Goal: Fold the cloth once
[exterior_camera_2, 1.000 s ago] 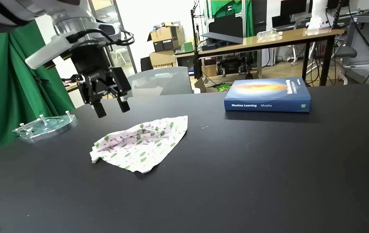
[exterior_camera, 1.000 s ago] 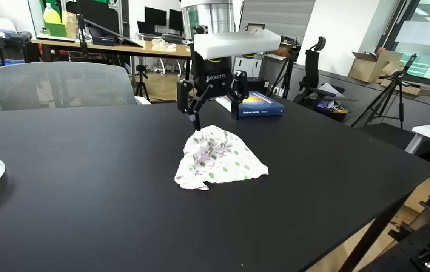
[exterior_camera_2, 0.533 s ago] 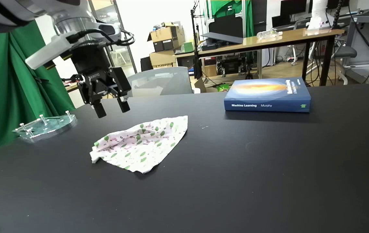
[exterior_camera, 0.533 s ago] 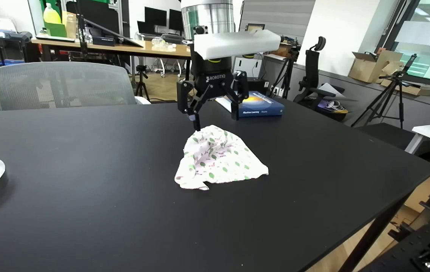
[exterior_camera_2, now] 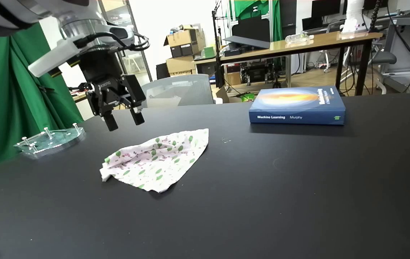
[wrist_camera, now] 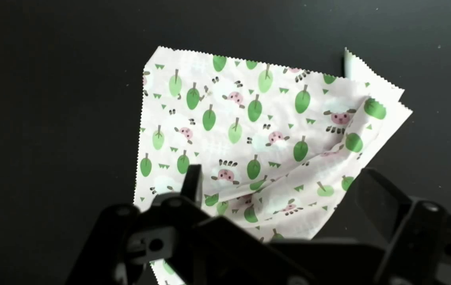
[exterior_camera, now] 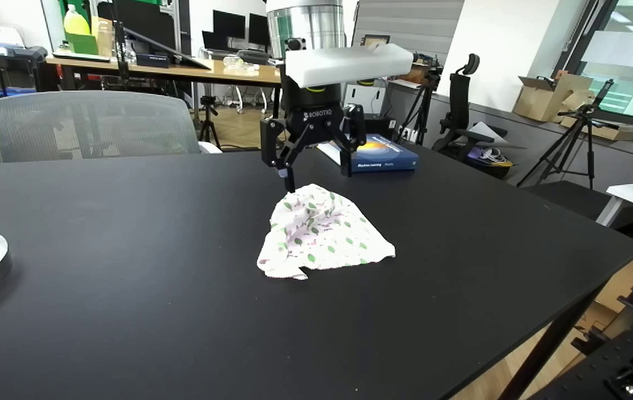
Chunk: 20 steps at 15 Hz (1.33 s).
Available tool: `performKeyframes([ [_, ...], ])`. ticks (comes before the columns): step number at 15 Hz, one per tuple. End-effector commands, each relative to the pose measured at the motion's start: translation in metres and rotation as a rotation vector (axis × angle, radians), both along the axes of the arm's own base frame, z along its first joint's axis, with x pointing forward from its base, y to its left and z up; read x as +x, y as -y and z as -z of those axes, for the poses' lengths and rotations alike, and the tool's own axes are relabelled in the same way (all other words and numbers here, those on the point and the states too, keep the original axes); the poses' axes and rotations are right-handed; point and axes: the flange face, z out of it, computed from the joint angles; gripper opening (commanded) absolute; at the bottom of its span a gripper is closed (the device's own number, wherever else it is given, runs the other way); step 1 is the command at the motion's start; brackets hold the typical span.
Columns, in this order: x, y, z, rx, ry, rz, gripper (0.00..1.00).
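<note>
Evidently nothing differs from a second ago: in both exterior views the gripper (exterior_camera_2: 125, 121) hangs in the same spot, and the cloth (exterior_camera_2: 160, 160) keeps the same outline on the black table (exterior_camera_2: 280, 180). The jaws stand spread with nothing between them, and the fingertips (exterior_camera_2: 111, 123) look clear of the cloth, near it but not touching. Apart from the cloth, a blue book (exterior_camera_2: 296, 107) lies on the table too. In the wrist view the cloth shows two straight zigzag-cut edges, a slanting third side, and a rumpled ridge running diagonally to a corner where a second pale point sticks out. I take that slant for a layer already doubled over, loosely; what lies underneath is hidden. So the stillness could mean a finished fold or a pause before a pinch, and I cannot settle which. If the job needs more, the next move probably calls for coming down on one edge and catching a single layer; cloth this thin may bunch or drag, leaving the fold crooked.
</note>
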Motion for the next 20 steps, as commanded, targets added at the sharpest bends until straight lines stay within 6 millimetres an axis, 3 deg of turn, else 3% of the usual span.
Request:
performKeyframes([
  [1,0.0,0.0,0.0,0.0,-0.001,0.0,1.0],
  [5,0.0,0.0,0.0,0.0,-0.001,0.0,1.0],
  [9,0.021,0.007,-0.003,-0.076,0.198,-0.037,1.0],
  [12,0.039,0.01,0.01,-0.006,0.306,0.062,1.0],
  [15,0.037,-0.002,0.028,0.036,0.341,0.07,1.0],
  [20,0.046,-0.005,0.055,0.053,0.331,0.1,1.0],
])
